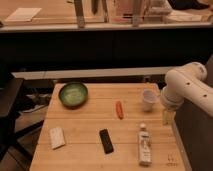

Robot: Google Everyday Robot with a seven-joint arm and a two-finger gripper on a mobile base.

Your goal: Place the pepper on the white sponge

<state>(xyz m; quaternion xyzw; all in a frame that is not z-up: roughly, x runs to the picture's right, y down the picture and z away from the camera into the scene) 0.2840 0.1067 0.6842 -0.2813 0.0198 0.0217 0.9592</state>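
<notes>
Now fingers (168, 117) spread wide, empty, beside cup (149, 98).

No text legible anywhere. Label on bottle (144, 145), near front right of table (80, 150): print too blurred to read. Small dark mark at table's near right corner: undecipherable. Gripper (168, 117), at table's right edge beside cup (149, 98): no readable marking.
</notes>
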